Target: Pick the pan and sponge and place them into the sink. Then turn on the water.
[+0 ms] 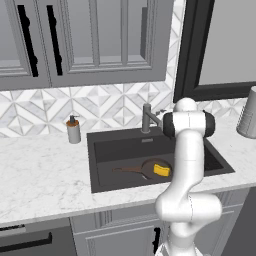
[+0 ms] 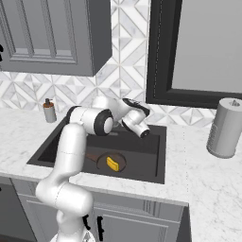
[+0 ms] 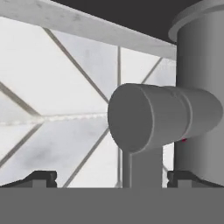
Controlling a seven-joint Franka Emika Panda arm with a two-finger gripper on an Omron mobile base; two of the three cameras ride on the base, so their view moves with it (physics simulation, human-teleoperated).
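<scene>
Pan [image 1: 147,169] lying on the floor of the sink [image 1: 107,150], handle pointing away from the arm's side, with the sponge [image 1: 161,170] resting inside it. Faucet [image 1: 146,118] standing at the back rim of the sink; its side lever [image 3: 148,116] and upright body [image 3: 201,87] fill the hand camera at close range, tiled wall behind. Gripper [image 3: 111,178] at the faucet, jaws spread fully wide, one fingertip [image 3: 39,178] each side of the lever's stem, holding nothing. Soap bottle [image 1: 74,130] on the counter [image 1: 40,170] beside the sink; grey canister [image 2: 225,126] on the opposite side
</scene>
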